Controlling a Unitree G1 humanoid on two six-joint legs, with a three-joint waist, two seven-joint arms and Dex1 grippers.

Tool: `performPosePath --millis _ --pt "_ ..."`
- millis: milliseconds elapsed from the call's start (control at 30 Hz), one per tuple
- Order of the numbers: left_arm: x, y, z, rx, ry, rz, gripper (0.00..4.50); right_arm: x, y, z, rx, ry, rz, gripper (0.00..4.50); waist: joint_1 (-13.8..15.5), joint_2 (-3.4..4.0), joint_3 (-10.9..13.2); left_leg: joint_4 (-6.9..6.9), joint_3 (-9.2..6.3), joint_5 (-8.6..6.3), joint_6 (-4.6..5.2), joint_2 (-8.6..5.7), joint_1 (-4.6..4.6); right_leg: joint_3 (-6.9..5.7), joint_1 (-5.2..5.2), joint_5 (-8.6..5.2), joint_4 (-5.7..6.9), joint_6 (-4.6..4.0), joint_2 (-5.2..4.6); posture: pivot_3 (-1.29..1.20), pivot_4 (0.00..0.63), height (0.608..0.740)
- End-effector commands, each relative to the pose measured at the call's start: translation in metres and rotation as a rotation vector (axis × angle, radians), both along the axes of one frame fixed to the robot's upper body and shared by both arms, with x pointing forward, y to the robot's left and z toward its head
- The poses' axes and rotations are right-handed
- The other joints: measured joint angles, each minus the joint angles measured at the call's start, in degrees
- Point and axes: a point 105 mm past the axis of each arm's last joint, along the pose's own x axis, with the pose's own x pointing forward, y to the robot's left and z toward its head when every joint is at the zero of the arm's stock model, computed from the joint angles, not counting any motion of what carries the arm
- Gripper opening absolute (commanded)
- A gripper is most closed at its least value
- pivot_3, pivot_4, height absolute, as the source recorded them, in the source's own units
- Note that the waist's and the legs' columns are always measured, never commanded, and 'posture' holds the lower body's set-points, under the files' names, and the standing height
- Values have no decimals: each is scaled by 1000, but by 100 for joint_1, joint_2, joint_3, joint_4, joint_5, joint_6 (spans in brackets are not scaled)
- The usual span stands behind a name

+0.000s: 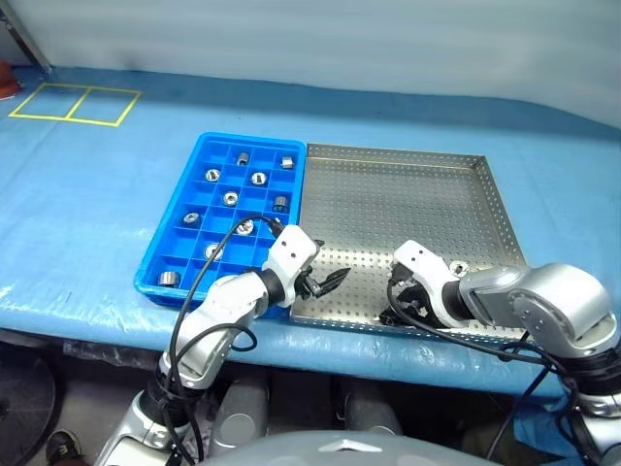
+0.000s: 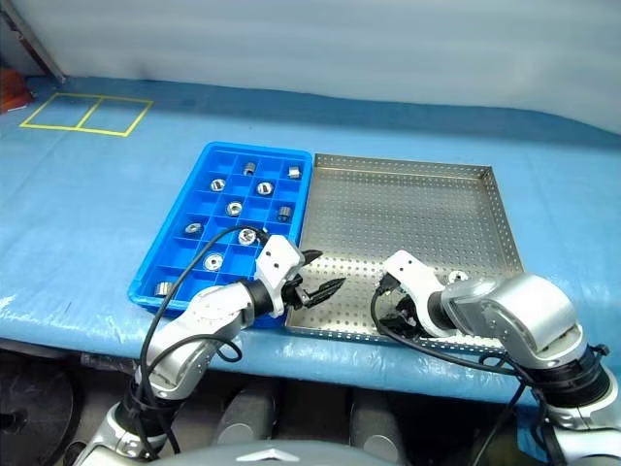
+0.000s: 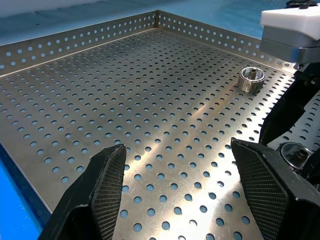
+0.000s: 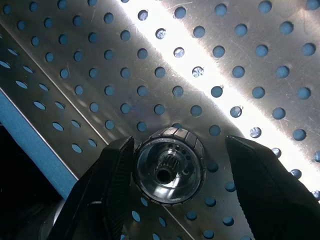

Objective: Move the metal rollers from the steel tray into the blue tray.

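Blue cloth covers a long table, with yellow tape squares marked at the upper left of the head views. At centre left sits the blue tray, a grid of small square compartments. Ten or so rollers lie in it, one to a compartment, scattered from its far end to the near left corner; the other compartments are bare.

Touching its right side is the steel tray, square, perforated, with a low rim. Its floor is mostly bare. One roller stands on it near the right rim, toward the near edge. A second roller lies at the near edge, between the fingers of the right gripper.

The left gripper hovers over the steel tray's near left corner, jaws wide and holding nothing. The right gripper points steeply down at the near edge, lower centre right of the head views. One finger touches the roller; the other stands off with a gap, so the roller is not yet clamped.
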Motion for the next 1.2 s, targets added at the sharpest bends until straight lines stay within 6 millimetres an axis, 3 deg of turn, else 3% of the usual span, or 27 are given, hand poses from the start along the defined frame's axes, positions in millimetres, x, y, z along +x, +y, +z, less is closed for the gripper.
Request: performPosePath --millis 33,67,233,467,733,867,1033,1200 --pt "-4 -5 17 -45 -66 -10 3642 -12 2 -6 -5 84 30 1872 24 0 0 1 0 0 0 0 1 0 0 0 2 0 0 216 150 740" --pt "-4 -5 17 -46 -65 -8 3642 -10 2 -5 -10 80 33 1700 29 0 0 4 1 0 0 0 1 0 0 0 3 0 0 218 150 740" --pt "-5 -6 17 -52 -61 -9 3642 -4 7 0 -13 48 38 1703 35 0 0 8 1 0 0 0 2 0 2 0 4 1 0 216 150 740" --pt "-3 4 24 -85 -62 14 3642 23 38 32 100 -159 46 1703 -20 1 0 9 2 1 0 1 4 2 -5 1 21 0 2 206 150 740" --pt "5 40 36 -45 -115 121 3642 53 73 67 199 -478 31 1703 -73 3 -1 11 1 1 0 1 4 1 -5 1 25 0 2 211 150 740" --pt "12 61 51 -67 -164 254 3642 69 92 74 268 -617 37 1703 -116 3 -1 10 2 1 -1 1 4 2 -5 1 22 1 0 235 150 740" --pt "11 91 60 -35 -202 396 3642 78 128 69 423 -600 71 1703 -133 3 -1 3 2 2 -1 6 15 1 -3 2 31 -1 5 305 150 740" --pt "6 120 64 18 -229 525 3642 72 163 74 524 -607 171 1703 -65 3 -1 0 -2 3 -2 8 16 0 -3 1 33 -3 8 344 150 740"
